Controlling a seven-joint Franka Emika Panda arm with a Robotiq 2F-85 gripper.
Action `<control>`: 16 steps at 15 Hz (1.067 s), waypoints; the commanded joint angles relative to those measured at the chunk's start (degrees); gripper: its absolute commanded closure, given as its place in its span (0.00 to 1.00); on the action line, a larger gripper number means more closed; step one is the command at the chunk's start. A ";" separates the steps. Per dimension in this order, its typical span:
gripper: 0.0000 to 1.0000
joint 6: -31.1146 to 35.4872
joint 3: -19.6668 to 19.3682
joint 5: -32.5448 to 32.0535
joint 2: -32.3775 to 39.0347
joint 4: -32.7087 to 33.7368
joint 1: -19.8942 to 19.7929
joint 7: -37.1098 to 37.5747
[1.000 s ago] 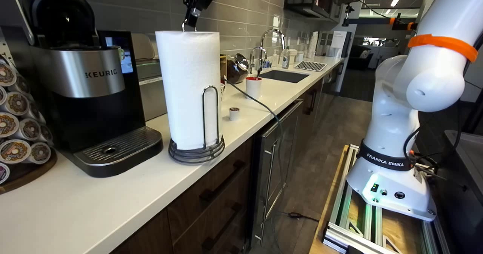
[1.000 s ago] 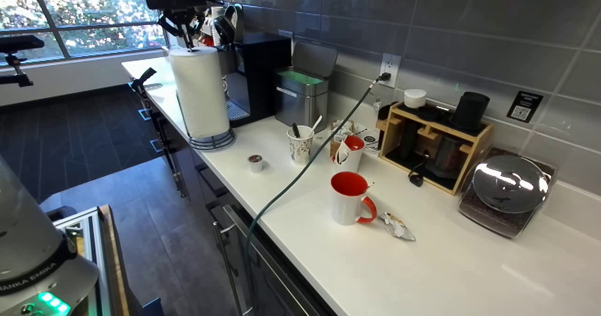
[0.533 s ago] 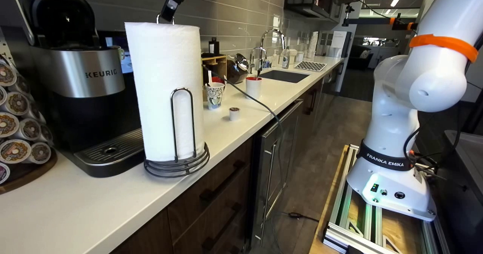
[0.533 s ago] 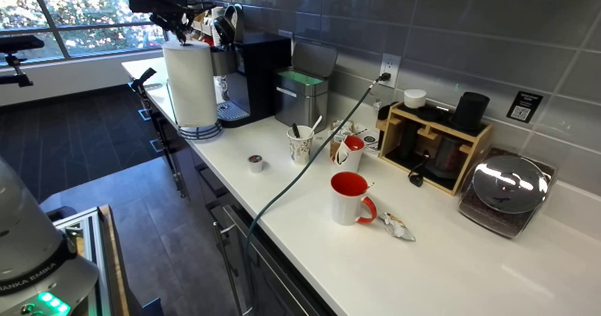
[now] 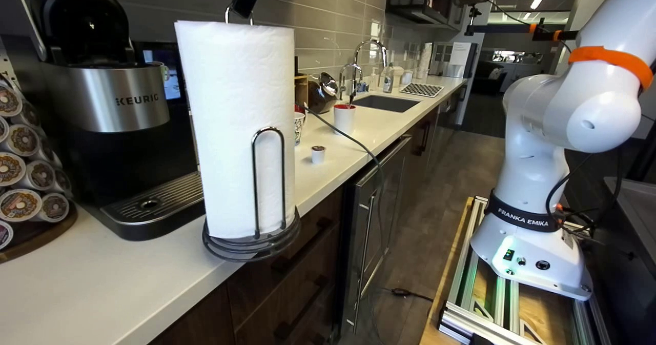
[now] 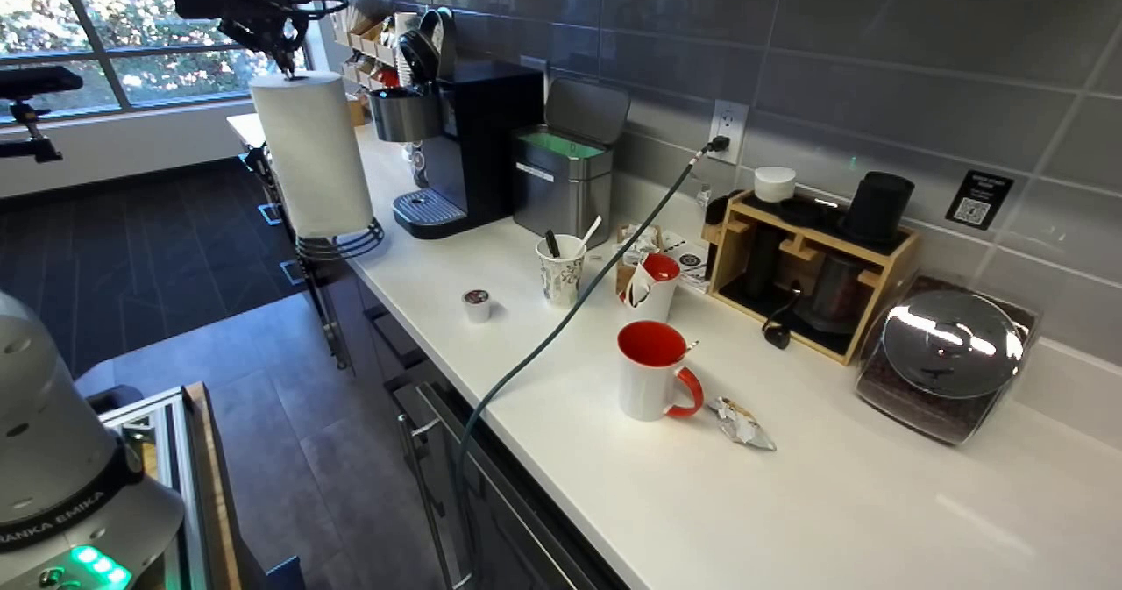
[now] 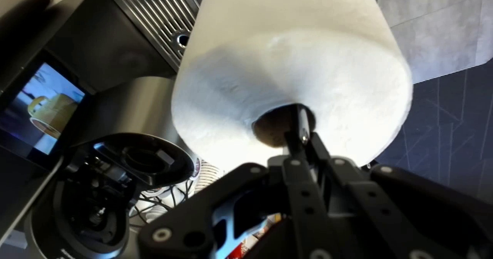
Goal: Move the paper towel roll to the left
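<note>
We have the gripper (image 7: 305,145) clamped on the holder loop (image 7: 304,125). We locate the paper towel roll (image 5: 230,124) near the coffee mach. (image 5: 123,104), w/ the holder base (image 5: 251,250) overhanging the ctr. edge (image 5: 200,297). Base-to-ctr. contact: we can't tell.

A coffee machine (image 5: 123,106) and an open bin (image 6: 564,188) stand on the bench (image 6: 789,520). A mug (image 6: 644,388) sits beside a crinkly wrapper (image 6: 743,423).
</note>
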 commanded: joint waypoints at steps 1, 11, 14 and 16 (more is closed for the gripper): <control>0.98 0.82 0.61 0.07 -4.43 -0.88 3.02 -0.05; 0.93 0.18 0.88 -0.52 -2.35 -0.34 4.83 -0.53; 0.98 0.78 2.34 -1.95 -1.04 0.64 4.57 0.40; 0.98 0.66 4.43 -3.87 0.83 1.97 4.62 1.36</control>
